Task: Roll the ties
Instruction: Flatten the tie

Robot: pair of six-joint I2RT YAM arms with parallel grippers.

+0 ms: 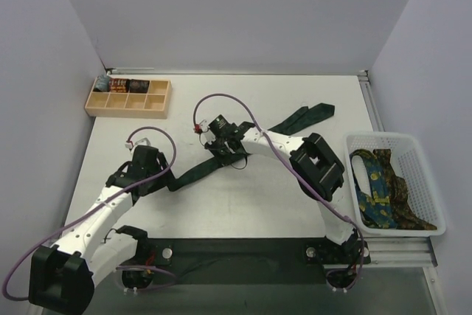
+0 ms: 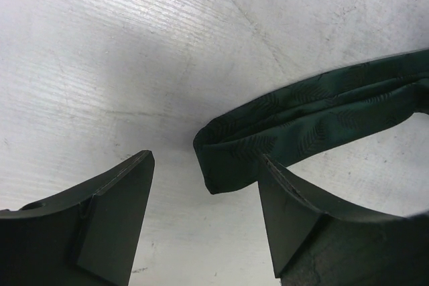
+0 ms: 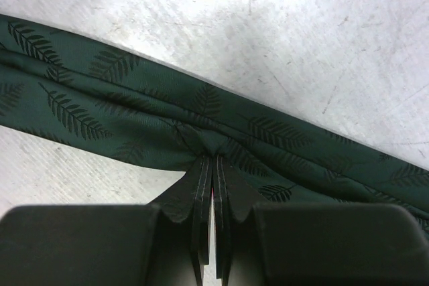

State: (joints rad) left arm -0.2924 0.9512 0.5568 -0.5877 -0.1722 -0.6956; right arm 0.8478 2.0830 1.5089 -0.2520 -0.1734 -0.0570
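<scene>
**Narrow end between my open fingers, one pinch holding the middle**

Nearest to me, my left gripper (image 2: 204, 165) is standing spread, its fingers (image 2: 114, 226) straddling the folded narrow end of the green tie (image 2: 301, 118). That end is lying on the table (image 1: 221, 212), close against one finger and clear of the other. Farther out, my right gripper (image 3: 213, 165) is pressed together and pinching the near edge of the same tie at mid-length. The wide end is trailing away to the far right.

I am judging the risks this way. Closing off-centre, I could be catching only one layer of the fold, so the roll would be starting crooked. My right pinch is gripping only an edge. If I am pulling the left end tight against it, the cloth could be slipping free or bunching up.

I am counting three ties. One green is on the table. The blue and yellow tie (image 1: 372, 189) and the brown tie (image 1: 404, 195) are lying in the basket (image 1: 383, 136) at the near right. There is one basket. There is one wooden tray (image 1: 125, 113) at the far left, its contents too small for me to count.
</scene>
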